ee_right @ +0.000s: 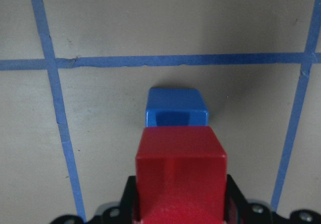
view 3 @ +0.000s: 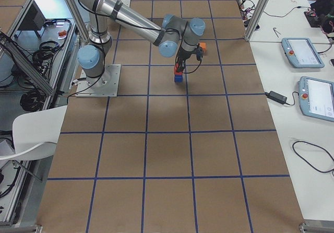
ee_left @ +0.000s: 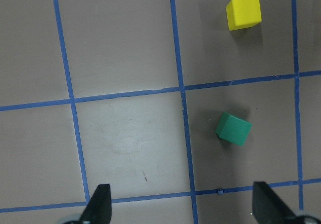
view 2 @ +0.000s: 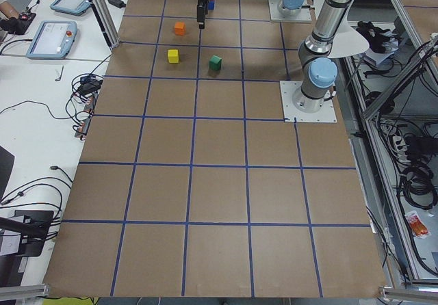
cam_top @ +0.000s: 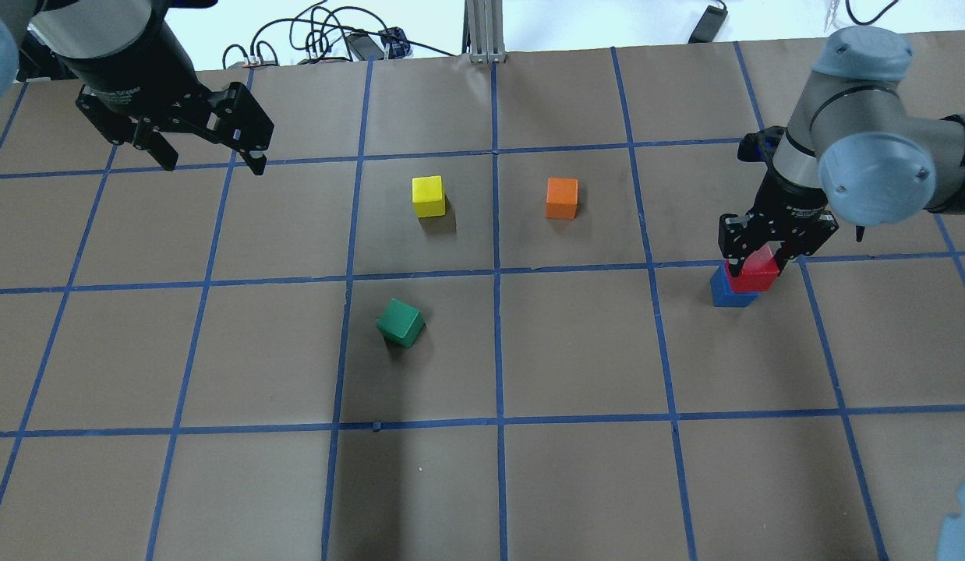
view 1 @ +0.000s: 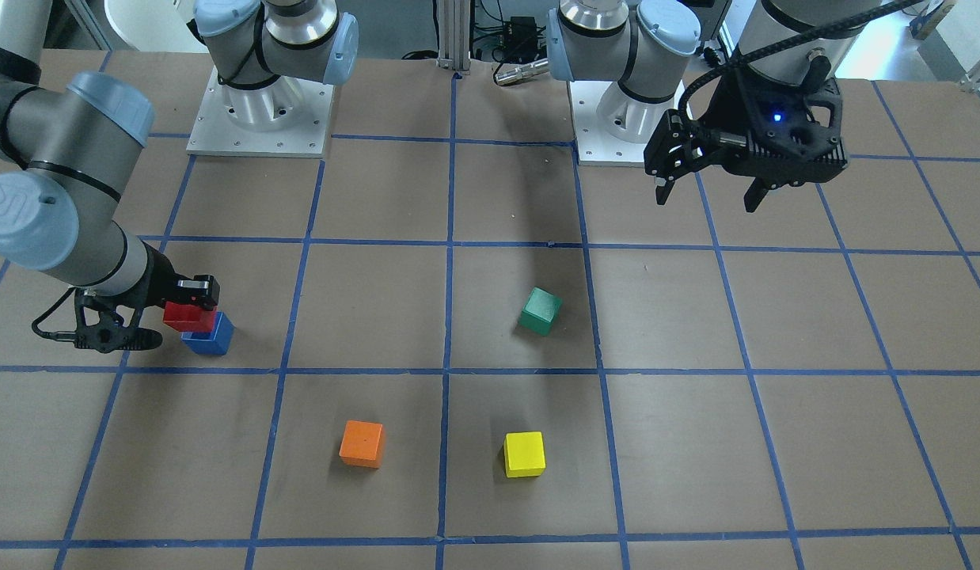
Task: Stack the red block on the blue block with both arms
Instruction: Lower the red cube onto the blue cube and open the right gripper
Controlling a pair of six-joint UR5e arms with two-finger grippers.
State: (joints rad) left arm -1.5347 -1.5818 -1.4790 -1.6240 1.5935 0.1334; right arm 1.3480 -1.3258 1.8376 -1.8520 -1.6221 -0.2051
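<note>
The right arm's fingers [cam_top: 732, 253] grip the red block [ee_right: 180, 169] low over the blue block [ee_right: 175, 108], on the bench's [cam_top: 576, 351] right side and seemingly off-centre. I'd square the faces before releasing, then lift straight up. The left arm's fingers [ee_left: 99, 204] hang open, far left.

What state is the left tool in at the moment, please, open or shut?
Open. The left tool shows its fingers spread wide apart, with nothing between them.
</note>
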